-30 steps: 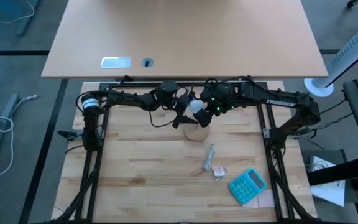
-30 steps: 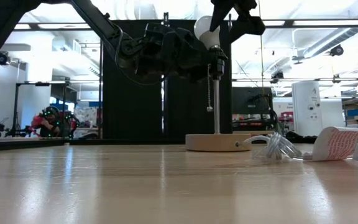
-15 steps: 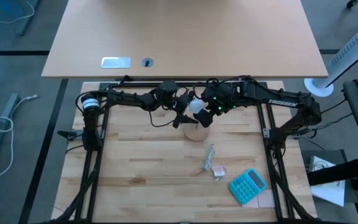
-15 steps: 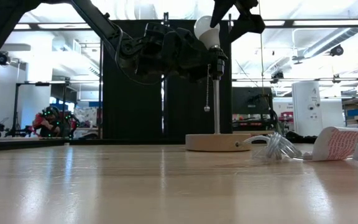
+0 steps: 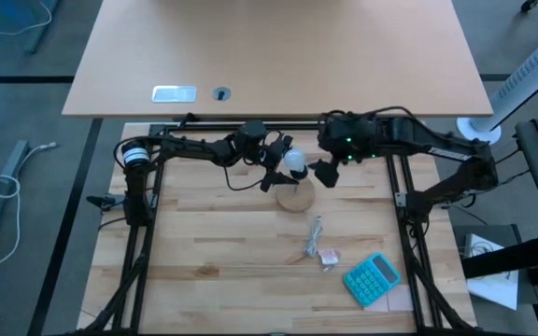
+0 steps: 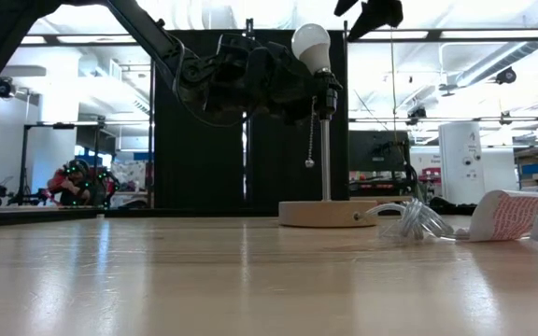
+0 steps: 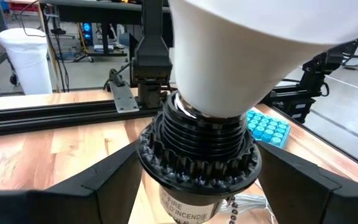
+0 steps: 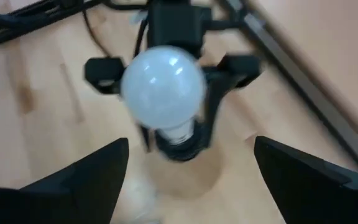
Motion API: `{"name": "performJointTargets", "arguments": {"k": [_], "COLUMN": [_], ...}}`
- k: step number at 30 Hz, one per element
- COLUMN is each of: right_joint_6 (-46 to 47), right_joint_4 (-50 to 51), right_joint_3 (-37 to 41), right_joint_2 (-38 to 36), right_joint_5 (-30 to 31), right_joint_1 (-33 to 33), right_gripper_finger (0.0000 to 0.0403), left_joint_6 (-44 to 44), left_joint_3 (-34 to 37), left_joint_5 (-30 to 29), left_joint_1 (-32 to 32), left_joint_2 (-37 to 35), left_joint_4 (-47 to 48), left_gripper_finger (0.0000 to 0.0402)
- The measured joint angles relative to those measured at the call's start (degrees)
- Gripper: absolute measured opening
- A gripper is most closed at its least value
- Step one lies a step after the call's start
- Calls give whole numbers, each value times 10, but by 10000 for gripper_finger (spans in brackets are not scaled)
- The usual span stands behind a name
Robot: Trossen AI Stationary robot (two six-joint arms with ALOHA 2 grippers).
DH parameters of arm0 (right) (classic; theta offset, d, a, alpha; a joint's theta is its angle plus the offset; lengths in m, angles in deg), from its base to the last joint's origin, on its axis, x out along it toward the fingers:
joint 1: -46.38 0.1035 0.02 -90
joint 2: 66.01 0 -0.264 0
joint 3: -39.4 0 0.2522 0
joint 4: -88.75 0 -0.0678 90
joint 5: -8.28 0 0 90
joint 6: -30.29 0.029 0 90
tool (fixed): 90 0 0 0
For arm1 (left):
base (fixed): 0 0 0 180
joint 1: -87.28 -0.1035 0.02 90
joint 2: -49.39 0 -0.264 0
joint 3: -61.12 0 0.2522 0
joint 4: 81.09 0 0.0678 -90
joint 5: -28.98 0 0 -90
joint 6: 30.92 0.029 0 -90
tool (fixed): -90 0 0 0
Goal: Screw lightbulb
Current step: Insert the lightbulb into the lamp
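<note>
1. Task item: the small white rounded lightbulb [image 6: 312, 45] sits upright with its neck in the black ribbed socket [image 7: 197, 152] at the top of a thin metal post, upper centre of the low view. The post rises from a round tan wooden base disc [image 6: 330, 214] at mid-frame; a pull chain hangs beside the post.

2. Progress: the bulb's neck is seated inside the socket collar in the left wrist view, with a narrow band of bright metal showing above the rim. In my judgement the screwing is largely done. Whether the thread is fully home cannot be told.

3. Left gripper [image 7: 194, 186]: positioned at the socket, its two dark fingers standing on either side of the ribbed collar. The jaws are spread about the collar's width and appear to bear on it, bracing the socket. It does not touch the bulb's glass.

4. Right gripper [image 8: 191, 177]: released, jaws spread wide and empty. In the right wrist view the bulb lies beyond the fingertips, clear of both. In the low view it shows at the top edge, above and right of the bulb, apart from it.

5. Remaining, as judged: confirm seating, then free the socket.

6. Other items: a teal calculator [image 5: 373, 278] lies lower right in the high view, well apart from the lamp.
</note>
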Motion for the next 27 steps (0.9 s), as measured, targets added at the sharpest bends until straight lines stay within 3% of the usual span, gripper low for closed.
{"name": "performJointTargets", "arguments": {"k": [5,8,20,27], "right_joint_6": [-55,-63,-101,-107], "right_joint_4": [-32,-62,-196,-309], "right_joint_3": [0,0,11,111], "right_joint_2": [-3,6,23,-1], "right_joint_5": [2,-24,-36,-37], "right_joint_1": [-3,-4,-5,-5], "right_gripper_finger": [344,345,345,344], "left_joint_6": [-2,-4,-4,-3], "left_joint_3": [0,0,0,0], "left_joint_5": [0,0,-1,-1], "left_joint_1": [0,0,0,0], "left_joint_2": [0,0,0,0], "left_joint_4": [0,0,1,0], "left_gripper_finger": [288,288,288,288]}}
